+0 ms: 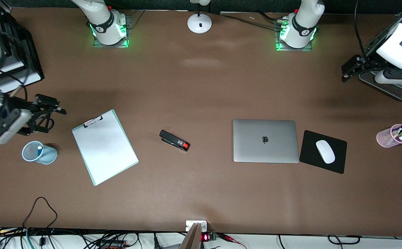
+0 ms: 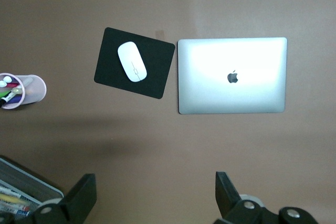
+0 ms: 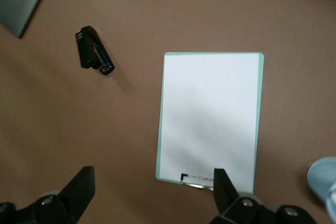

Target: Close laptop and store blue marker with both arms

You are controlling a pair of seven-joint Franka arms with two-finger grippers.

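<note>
Plainly, we see the laptop (image 1: pixel 265 140) lying shut and flat on the brown worktop (image 1: pixel 201 193), a smooth silver-grey slab with rounded corners and a dark apple logo at the middle of its lid. Its long axis runs along the worktop's length, from the right arm's end toward the left arm's end. Just beside it, toward the left arm's end, a black mouse pad (image 1: pixel 336 157) lies slightly skewed and carries a glossy white oval mouse (image 1: pixel 325 151).

We find a pale blue mesh cup (image 1: pixel 39 152) near the edge at the right arm's end; a small white tip shows inside it, but we cannot make out whether the blue marker is there. A translucent pink cup (image 1: pixel 393 136) of mixed pens stands near the left arm's end.

Near the middle of the worktop lies a black stapler (image 1: pixel 174 140) with a red end. A white clipboard (image 1: pixel 104 146) with a green rim and metal clip lies tilted between the stapler and the mesh cup.

Our left gripper (image 1: pixel 352 68) hangs over the corner at the left arm's end, fingers (image 2: pixel 79 198) spread apart with nothing between them. Our right gripper (image 1: pixel 50 105) hangs above the mesh cup's area at the right arm's end, fingers (image 3: pixel 79 187) likewise spread and empty. Both arms are partly cut off by the front view's edges.
</note>
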